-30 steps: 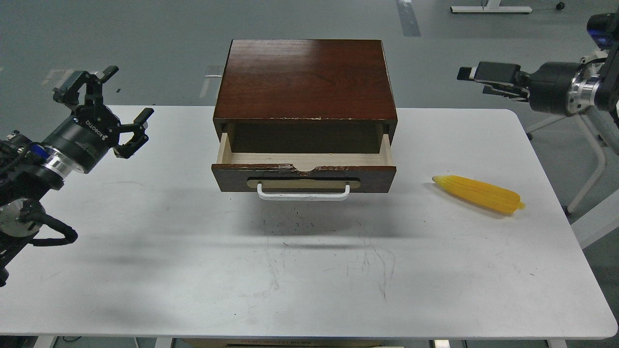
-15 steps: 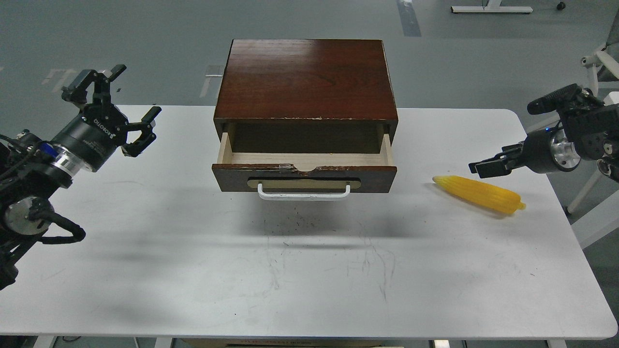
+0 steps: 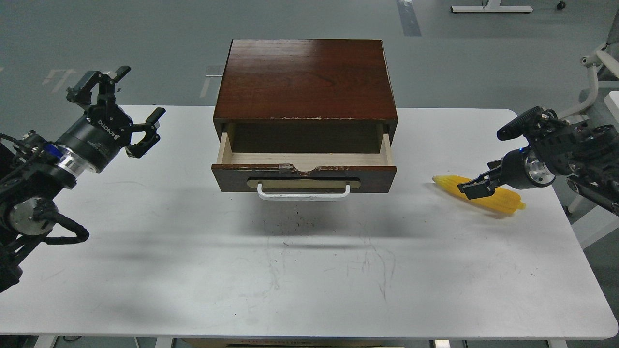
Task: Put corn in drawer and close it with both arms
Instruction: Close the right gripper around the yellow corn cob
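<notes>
The corn [image 3: 503,199] lies on the white table [image 3: 193,270], right of the drawer, with its pointed tip towards the drawer. My right gripper [image 3: 477,180] hangs low over the middle of the corn. Its dark fingers stand apart, with one finger [image 3: 476,188] in front of the cob. I cannot tell if it touches the corn. The drawer [image 3: 303,175] is pulled out of the dark wood cabinet [image 3: 304,77]. Its pale inside is empty and its white handle [image 3: 303,195] faces me. My left gripper [image 3: 142,92] is open and empty, raised left of the cabinet.
The cabinet stands at the middle back of the table. The table's right edge is just to the right of the corn. White frame legs [image 3: 592,63] stand on the floor beyond the right edge. The bare tabletop in front of the drawer is scratched.
My right gripper has come down from high at the far right to just over the corn. My left gripper has shifted a little towards the cabinet. The corn and drawer have not moved.
</notes>
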Controlling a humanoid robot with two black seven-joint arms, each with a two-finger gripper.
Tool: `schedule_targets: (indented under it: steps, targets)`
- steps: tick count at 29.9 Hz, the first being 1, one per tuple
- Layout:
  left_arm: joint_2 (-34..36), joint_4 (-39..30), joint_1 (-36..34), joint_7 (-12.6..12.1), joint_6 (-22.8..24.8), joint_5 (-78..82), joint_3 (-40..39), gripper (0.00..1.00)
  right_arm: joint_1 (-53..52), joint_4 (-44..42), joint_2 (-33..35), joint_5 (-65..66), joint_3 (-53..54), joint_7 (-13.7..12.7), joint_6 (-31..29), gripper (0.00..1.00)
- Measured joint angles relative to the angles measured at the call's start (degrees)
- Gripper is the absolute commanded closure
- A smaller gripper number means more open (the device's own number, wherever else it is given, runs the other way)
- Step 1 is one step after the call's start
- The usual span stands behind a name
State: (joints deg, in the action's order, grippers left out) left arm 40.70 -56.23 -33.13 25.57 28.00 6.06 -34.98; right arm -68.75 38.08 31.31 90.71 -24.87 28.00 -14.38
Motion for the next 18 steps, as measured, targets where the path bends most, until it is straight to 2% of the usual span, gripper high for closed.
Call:
schedule_targets:
  steps: [7, 13, 16, 18]
  targets:
    - [0.19, -0.01, 0.0, 0.0, 0.0, 0.0, -0.07, 0.01, 1.22, -0.85, -0.7, 0.0, -0.26, -0.01, 0.09, 0.0]
    - [0.32, -0.02, 0.07, 0.0, 0.0, -0.02, -0.09, 0.01, 2.39, -0.95, -0.72, 0.0, -0.57, 0.0, 0.14, 0.05]
    - [0.34, -0.03, 0.08, 0.0, 0.0, -0.02, -0.09, 0.01, 2.47, -1.06, -0.41, 0.0, -1.73, 0.0, 0.18, 0.12]
    - [0.36, -0.03, 0.08, -0.05, 0.0, -0.02, -0.09, 0.01, 2.47, -1.07, -0.23, 0.0, -2.51, 0.0, 0.6, 0.29]
